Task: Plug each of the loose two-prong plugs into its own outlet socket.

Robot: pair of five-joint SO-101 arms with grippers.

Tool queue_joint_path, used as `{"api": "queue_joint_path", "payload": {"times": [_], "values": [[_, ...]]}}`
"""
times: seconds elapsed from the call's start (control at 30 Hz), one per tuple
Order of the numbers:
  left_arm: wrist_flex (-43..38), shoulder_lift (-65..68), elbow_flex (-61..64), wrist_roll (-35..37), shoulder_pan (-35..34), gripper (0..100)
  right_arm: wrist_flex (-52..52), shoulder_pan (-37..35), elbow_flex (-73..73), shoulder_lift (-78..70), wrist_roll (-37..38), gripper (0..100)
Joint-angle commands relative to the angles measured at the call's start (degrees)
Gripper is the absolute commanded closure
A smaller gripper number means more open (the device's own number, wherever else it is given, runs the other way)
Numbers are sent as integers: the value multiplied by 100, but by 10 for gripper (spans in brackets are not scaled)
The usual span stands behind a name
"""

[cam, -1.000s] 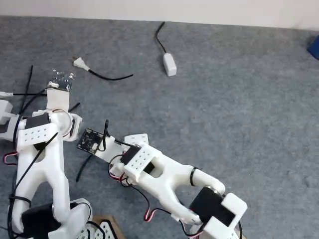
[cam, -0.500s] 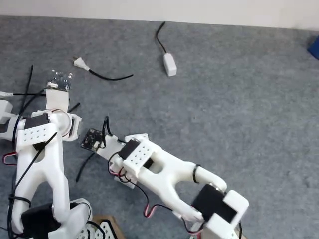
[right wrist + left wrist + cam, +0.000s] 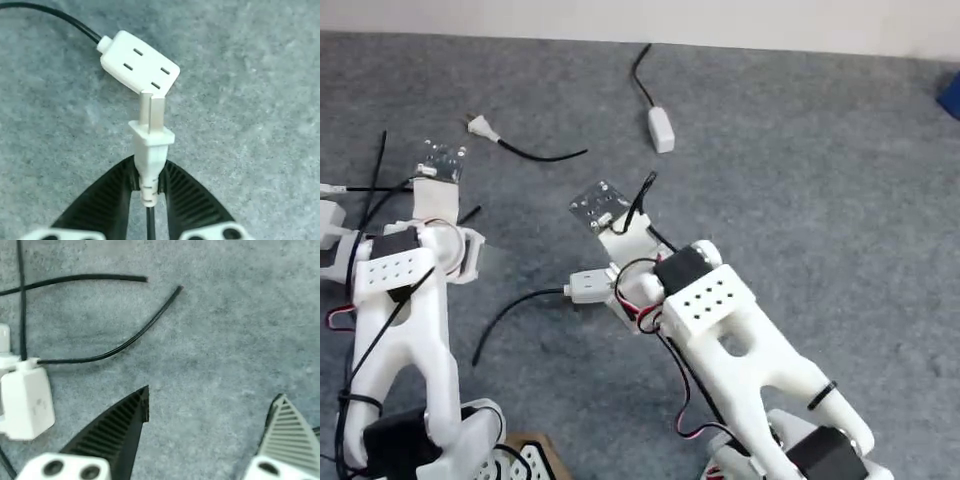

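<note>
My right gripper [image 3: 148,169] is shut on a white two-prong plug [image 3: 150,136], whose cord runs back between the fingers. The prongs point at a white outlet socket [image 3: 140,65] lying flat on the grey carpet, their tips close to its near edge. In the high view this gripper [image 3: 602,205] sits mid-table, short of the outlet socket [image 3: 661,128]. A second loose plug [image 3: 478,126] with a black cord lies at the far left. My left gripper [image 3: 210,410] hovers open over bare carpet [image 3: 440,160], well away from that plug.
A white cord-end block [image 3: 588,287] with a black cord lies beside the right arm's wrist. Another white block [image 3: 25,402] and several black cords [image 3: 115,347] lie by the left gripper. The carpet's right half is free. A blue object [image 3: 950,95] pokes in at the right edge.
The right arm swung from beside the left arm up and to the right, uncovering the white cord-end block. The left arm kept still.
</note>
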State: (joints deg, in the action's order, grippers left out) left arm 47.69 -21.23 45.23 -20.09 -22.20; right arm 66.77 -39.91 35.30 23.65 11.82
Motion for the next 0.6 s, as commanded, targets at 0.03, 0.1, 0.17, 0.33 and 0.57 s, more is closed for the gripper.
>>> {"api": "queue_joint_path", "payload": {"times": [0.03, 0.1, 0.17, 0.33, 0.57], "values": [[976, -277, -558, 114, 462, 636, -22, -215, -75, 259, -70, 991], [1679, -532, -919, 334, 637, 636, -180, -338, -31, 268, -88, 991], [2215, -848, -1191, 422, 822, 636, -286, -444, -22, 268, -88, 991], [2734, -1780, -1253, 422, 1420, 636, -330, -462, -22, 277, -246, 991], [2708, -2554, -549, 422, 2097, 636, -831, -1191, 804, 1288, -246, 991]]}}
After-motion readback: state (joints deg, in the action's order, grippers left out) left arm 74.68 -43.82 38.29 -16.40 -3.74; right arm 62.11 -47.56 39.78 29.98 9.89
